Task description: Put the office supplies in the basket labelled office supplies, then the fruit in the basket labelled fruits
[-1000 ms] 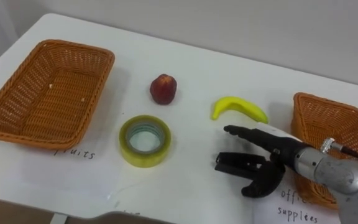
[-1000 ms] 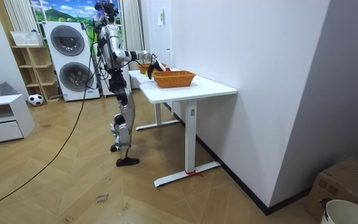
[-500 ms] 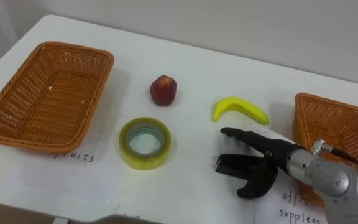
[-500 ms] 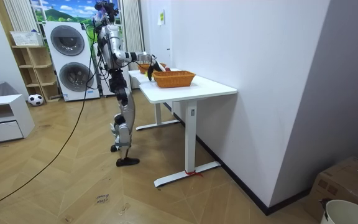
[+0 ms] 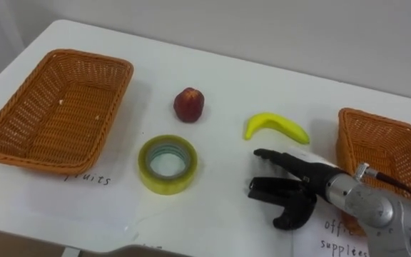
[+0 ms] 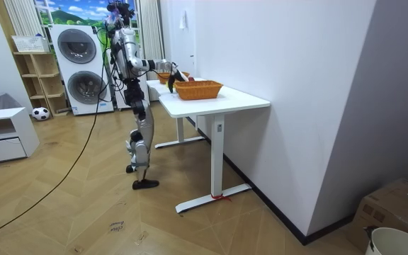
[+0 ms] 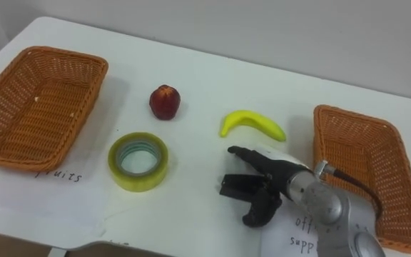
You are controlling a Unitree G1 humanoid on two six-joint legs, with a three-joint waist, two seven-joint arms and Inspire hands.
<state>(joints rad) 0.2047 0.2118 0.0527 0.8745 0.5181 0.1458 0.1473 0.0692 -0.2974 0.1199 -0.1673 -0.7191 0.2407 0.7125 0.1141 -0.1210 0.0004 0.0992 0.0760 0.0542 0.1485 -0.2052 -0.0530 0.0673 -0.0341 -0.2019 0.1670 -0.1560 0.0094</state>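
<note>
A red apple, a yellow banana and a yellow tape roll lie on the white table between two wicker baskets. The left basket holds nothing; the right basket stands at the right edge. My right hand reaches in from the lower right, open. Its straight fingers lie above a small black object and its thumb below it. The black object rests on the table just in front of the palm.
Handwritten paper labels lie at the near side of each basket, one under my right hand. In the room view I stand at the table's long side, with washing machines behind me.
My right hand has crept a little to the left and nearer the black object. The fruit, tape and baskets have stayed put.
</note>
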